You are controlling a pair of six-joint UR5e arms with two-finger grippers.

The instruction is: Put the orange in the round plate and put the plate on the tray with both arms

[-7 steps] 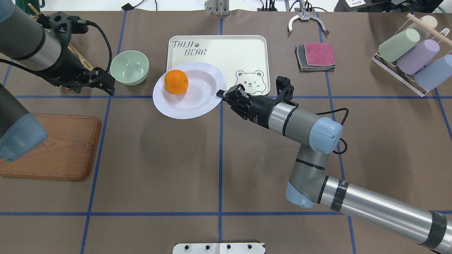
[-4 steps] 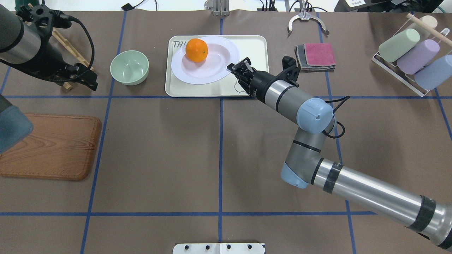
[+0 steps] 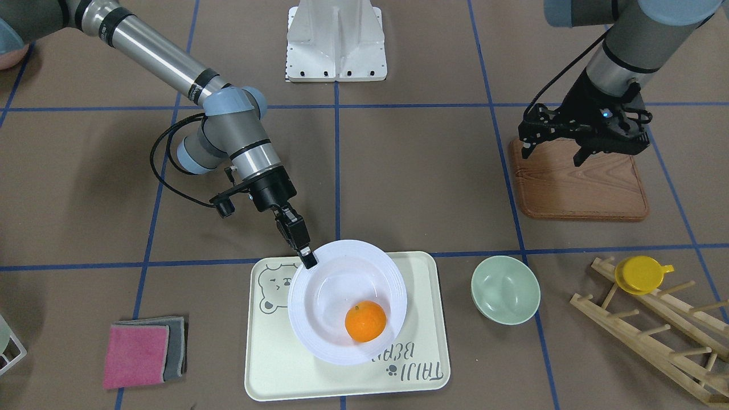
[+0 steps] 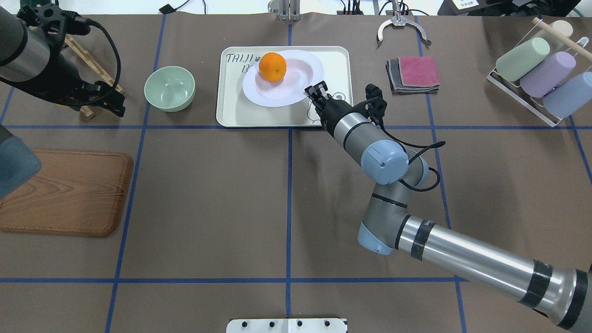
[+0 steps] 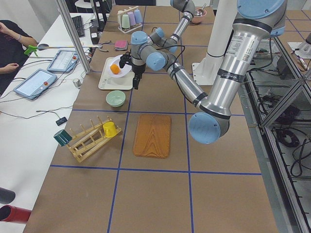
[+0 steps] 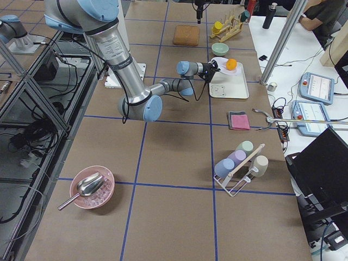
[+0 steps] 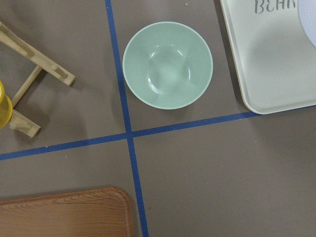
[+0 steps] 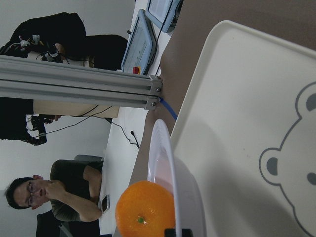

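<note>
The orange [image 4: 272, 67] lies in the well of the white round plate [image 4: 296, 85], on the side away from my right gripper. The plate is over the middle of the cream tray [image 4: 231, 111]; I cannot tell if it rests on it. My right gripper [image 4: 316, 90] is shut on the plate's rim at the bear-drawing end, as the front-facing view confirms for the gripper [image 3: 307, 259] and plate [image 3: 336, 290]. In the right wrist view the plate [image 8: 165, 158] stands a little off the tray [image 8: 247, 98]. My left gripper [image 4: 113, 101] hangs open and empty, left of the green bowl.
A pale-green bowl [image 4: 169, 88] sits just left of the tray. A brown wooden board [image 4: 64, 192] lies at the near left. A wooden peg rack with a yellow cup [image 3: 641, 273] is at far left, folded cloths [image 4: 414, 74] and pastel cups [image 4: 536, 74] at right.
My right gripper has carried the plate with the orange from the tray's near edge up over the tray and a little rightward. The left arm has drawn back to the left.
</note>
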